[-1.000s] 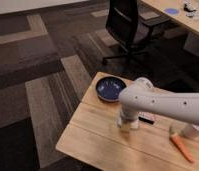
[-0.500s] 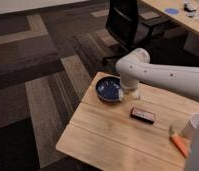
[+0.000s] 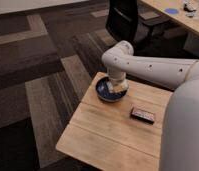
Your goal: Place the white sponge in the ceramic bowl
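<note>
The dark-blue ceramic bowl (image 3: 107, 91) sits on the far left corner of the wooden table (image 3: 103, 135). My gripper (image 3: 117, 86) hangs straight down over the right half of the bowl, at the end of my white arm (image 3: 153, 67). A small off-white pad, the white sponge (image 3: 118, 88), shows at the gripper's tip, just above or at the bowl's inside. I cannot tell whether the sponge touches the bowl. The gripper looks shut on the sponge.
A flat black device (image 3: 143, 115) lies on the table, right of the bowl. My arm's large white body (image 3: 185, 125) covers the table's right side. A black office chair (image 3: 124, 20) stands behind the table. A second desk (image 3: 178, 15) is at the top right. Striped carpet lies to the left.
My gripper has moved from the table's middle, near the black device, left and back to above the bowl, carrying the sponge. The view has not shifted, and the orange stick is now hidden behind my arm.
</note>
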You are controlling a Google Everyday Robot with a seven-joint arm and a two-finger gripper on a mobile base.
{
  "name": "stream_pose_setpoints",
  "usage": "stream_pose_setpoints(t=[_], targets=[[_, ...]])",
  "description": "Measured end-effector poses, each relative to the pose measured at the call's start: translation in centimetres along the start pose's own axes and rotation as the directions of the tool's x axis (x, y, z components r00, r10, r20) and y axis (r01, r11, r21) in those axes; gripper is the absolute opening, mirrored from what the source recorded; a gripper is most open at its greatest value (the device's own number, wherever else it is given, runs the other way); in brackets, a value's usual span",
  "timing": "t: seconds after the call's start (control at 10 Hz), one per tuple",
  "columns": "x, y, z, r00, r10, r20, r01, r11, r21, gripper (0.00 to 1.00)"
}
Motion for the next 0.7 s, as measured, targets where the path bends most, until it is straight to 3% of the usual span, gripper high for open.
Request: stream_pose_setpoints(t=[0.1, 0.2, 0.3, 0.5, 0.7], targets=[[-0.1, 0.0, 0.0, 1.0, -0.001, 0.001, 0.001, 1.0, 0.0, 0.64], [1.4, -1.2, 0.5, 1.0, 0.004, -0.001, -0.004, 1.0, 0.006, 0.8], [2.0, -2.5, 0.9, 1.0, -0.012, -0.004, 0.013, 1.0, 0.015, 0.8], [3.4, -7.6, 2.0, 0.995, -0.098, -0.033, 0.1, 0.993, 0.064, 0.8], [3.7, -8.1, 2.0, 0.994, -0.104, -0.038, 0.107, 0.992, 0.071, 0.8]])
